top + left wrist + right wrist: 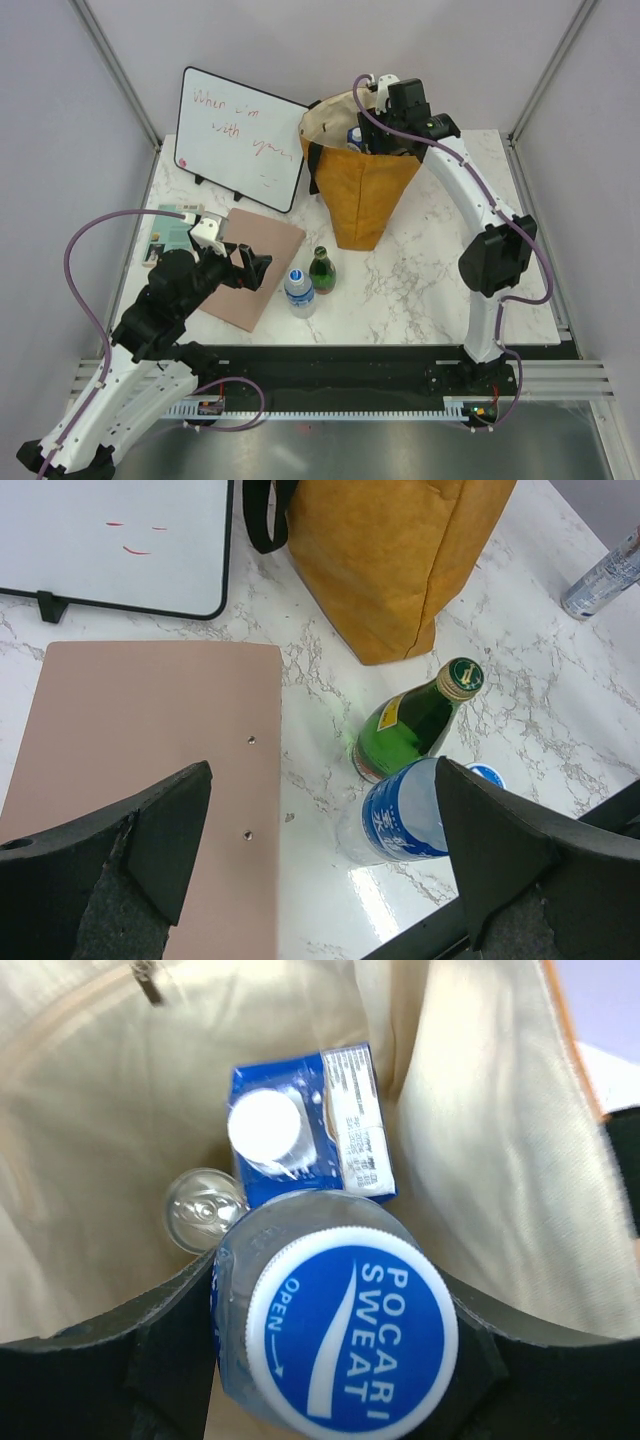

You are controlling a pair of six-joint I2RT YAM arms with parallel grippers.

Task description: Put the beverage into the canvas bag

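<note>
The beverage, a clear plastic bottle with a blue round cap printed in white (345, 1335), hangs upright inside the mouth of the tall mustard-brown canvas bag (365, 195), pinched at its shoulder by the right gripper (340, 1360), whose two black fingers press against either side. Below it, deeper in the bag, stand a blue carton with a white screw cap (320, 1120) and a silver can (200, 1210). If released from here, the bottle may land on the carton or the can and end up leaning or knock them over. The soft cream lining could also catch the fingers as they spread, and a snag on the way out might tip the bag

The bottle's body is hidden under its own cap, so its height above the bag's floor cannot be judged. The floor itself is out of sight

In front of the bag on the white marble bench (430, 270) stand a green glass bottle (321, 270) and a clear plastic bottle with a blue label (299, 292). Further to the bag's left, the left gripper (258, 270) hovers spread wide and empty over a flat pink board (255, 265). Behind that leans a whiteboard with red writing (240, 135), too faint to read fully
</note>
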